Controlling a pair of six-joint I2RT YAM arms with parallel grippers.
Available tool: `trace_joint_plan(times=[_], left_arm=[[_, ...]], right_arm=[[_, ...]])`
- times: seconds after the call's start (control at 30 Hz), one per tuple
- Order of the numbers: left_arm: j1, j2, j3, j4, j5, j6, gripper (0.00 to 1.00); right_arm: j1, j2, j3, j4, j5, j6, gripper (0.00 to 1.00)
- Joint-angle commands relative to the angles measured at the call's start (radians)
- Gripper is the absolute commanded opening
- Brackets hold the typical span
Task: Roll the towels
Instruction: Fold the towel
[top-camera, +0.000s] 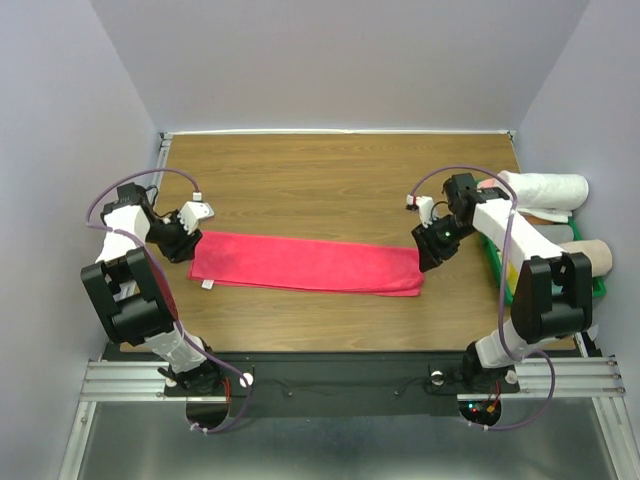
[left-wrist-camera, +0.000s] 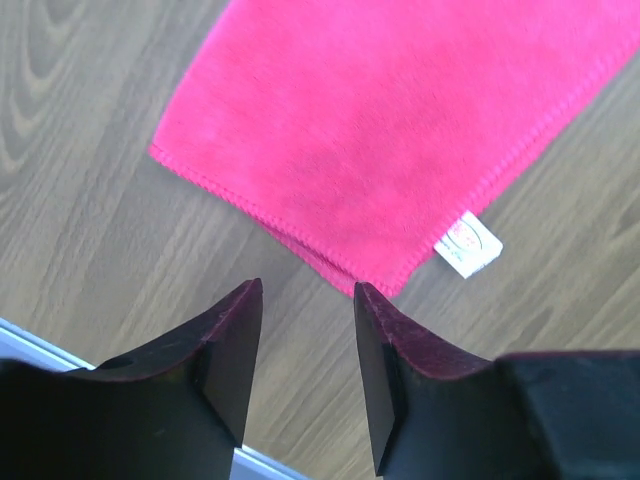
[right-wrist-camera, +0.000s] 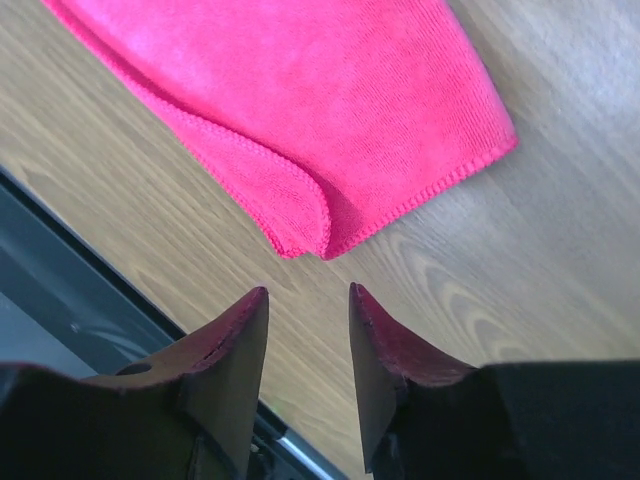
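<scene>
A pink towel (top-camera: 305, 262) is lying flat on the wooden counter (top-camera: 330, 180) as a long narrow strip, stretching between the two claws. The left claw (top-camera: 190, 238) is hovering just off one short end, its jaws standing apart and gripping nothing. In its wrist view the towel's hemmed edge is lying just ahead of the tips, with a small white tag (left-wrist-camera: 470, 243) ahead and to one side. The right claw (top-camera: 432, 252) is hovering just off the opposite end, also parted and empty. Just ahead of its tips a doubled corner is showing, so the towel appears to be folded lengthwise.

Beyond the right claw, off the counter's side, a rolled white towel (top-camera: 545, 188) and a beige one (top-camera: 590, 255) are sitting in a green bin (top-camera: 497, 275).

The folding looks finished and the rolling looks not yet begun. Next, one claw would probably need to pinch all layers at its end, then turn that edge over onto the strip, keeping the roll tight and straight.
</scene>
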Motion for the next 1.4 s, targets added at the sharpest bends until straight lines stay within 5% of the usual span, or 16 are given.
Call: trace_joint_plan(times=[0.0, 0.27, 0.7, 0.87, 1.07, 1.37], left_arm=[[-0.005, -0.015, 0.0, 0.087, 0.051, -0.169, 0.51], [-0.01, 0.048, -0.057, 0.173, 0.003, -0.278, 0.55], [-0.013, 0.05, -0.109, 0.304, 0.049, -0.571, 0.52], [-0.013, 0.063, -0.062, 0.334, 0.068, -0.669, 0.51], [-0.013, -0.001, -0.026, 0.282, 0.103, -0.623, 0.53], [-0.048, -0.099, -0.071, 0.252, 0.051, -0.519, 0.54]], right_arm=[[0.04, 0.003, -0.023, 0.056, 0.045, 0.112, 0.43], [0.186, 0.026, -0.121, 0.145, 0.186, 0.161, 0.43], [0.164, 0.27, -0.059, 0.379, 0.548, 0.132, 0.33], [0.123, 0.29, 0.061, 0.377, 0.543, 0.118, 0.33], [0.12, 0.117, 0.069, 0.264, 0.39, 0.144, 0.47], [-0.052, 0.106, 0.055, 0.164, 0.211, 0.346, 0.39]])
